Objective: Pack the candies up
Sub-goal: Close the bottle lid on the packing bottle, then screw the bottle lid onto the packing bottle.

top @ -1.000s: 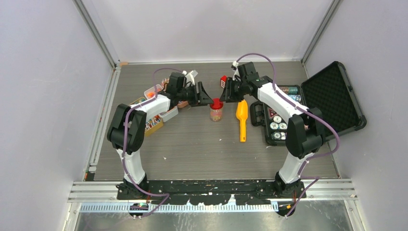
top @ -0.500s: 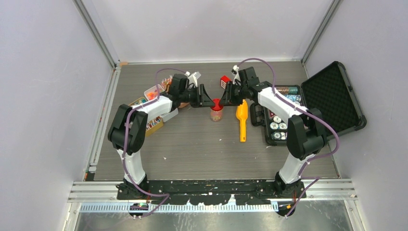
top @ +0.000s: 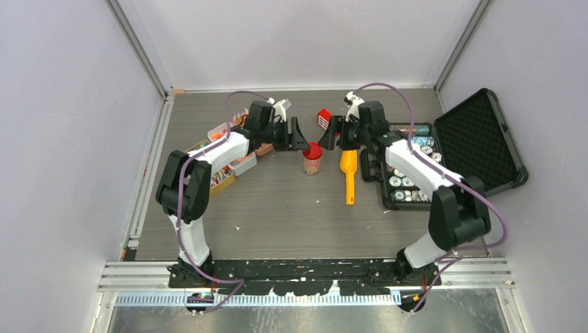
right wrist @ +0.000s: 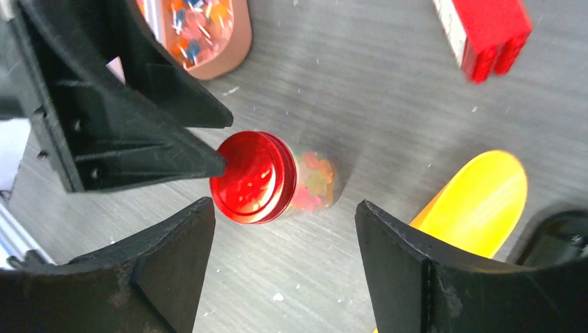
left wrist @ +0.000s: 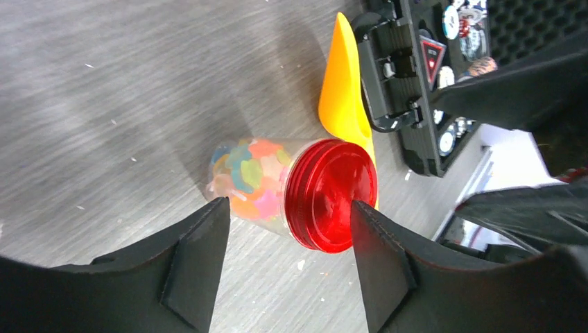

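- Top external view: a small clear jar [top: 312,165] with a red lid [top: 313,148] is seen upright at mid-counter [top: 277,208], between the left end effector [top: 299,139] and the right end effector [top: 331,137]. Both are spread wide and nothing is held.
- The candies [left wrist: 244,175] are seen through the jar wall, packed under the lid. More are seen in a brown dish [right wrist: 201,28] near the jar.
- The lid appears seated, so the step in hand is judged to be checking or tightening it.
- One end effector should be lowered squarely around the jar body and closed gently, so that the jar is steadied. The lid should be gripped across its full width by the other and turned without sideways push.
- A left fingertip [right wrist: 187,156] lies just beside the lid rim, though contact cannot be confirmed. Tipping toward the yellow scoop [top: 349,173] should be guarded against.
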Controlling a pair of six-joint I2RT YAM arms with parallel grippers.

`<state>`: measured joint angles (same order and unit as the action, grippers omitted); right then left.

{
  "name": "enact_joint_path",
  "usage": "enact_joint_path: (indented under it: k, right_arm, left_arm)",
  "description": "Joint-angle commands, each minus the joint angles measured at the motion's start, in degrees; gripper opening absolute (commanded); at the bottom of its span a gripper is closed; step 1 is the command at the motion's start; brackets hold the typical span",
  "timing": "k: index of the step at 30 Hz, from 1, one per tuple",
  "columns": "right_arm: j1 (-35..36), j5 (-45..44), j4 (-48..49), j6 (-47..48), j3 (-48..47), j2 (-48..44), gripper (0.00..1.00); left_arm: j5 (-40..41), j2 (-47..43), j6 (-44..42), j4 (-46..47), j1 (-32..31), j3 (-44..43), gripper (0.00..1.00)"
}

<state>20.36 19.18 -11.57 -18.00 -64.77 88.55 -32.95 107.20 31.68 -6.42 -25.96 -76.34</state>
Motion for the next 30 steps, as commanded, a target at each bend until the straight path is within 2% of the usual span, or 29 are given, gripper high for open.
enact_joint_path:
  k: [1, 4, 9, 14, 24, 30]
  right_arm:
    - [-0.1, 1.1, 18.5, 12.2, 7.9, -7.3, 0.78]
    - [-0.1, 2.8, 26.3, 20.3, 15.5, -9.1, 0.79]
    - [-0.1, 8.2, 36.2, 25.1, 21.6, -7.6, 0.79]
    - [0.0, 12.6, 46.7, 24.2, 24.2, -2.9, 0.79]
    - [1.1, 16.3, 64.1, 26.4, 27.8, 6.6, 0.78]
    - [2.3, 13.8, 68.1, 26.4, 26.5, 11.4, 0.77]
  left_arm:
    - [6.9, -3.7, -5.8, -6.9, -1.5, -5.6, 0.67]
    - [10.4, -3.6, -8.4, -10.0, -3.3, -8.3, 0.71]
    - [12.2, -1.9, -7.3, -11.0, -4.8, -10.9, 0.73]
    - [16.9, -1.2, -9.5, -12.1, -7.4, -11.9, 0.73]
    - [21.3, 1.3, -11.5, -15.0, -10.3, -13.3, 0.71]
    - [23.8, 2.5, -12.3, -16.1, -11.3, -14.0, 0.7]
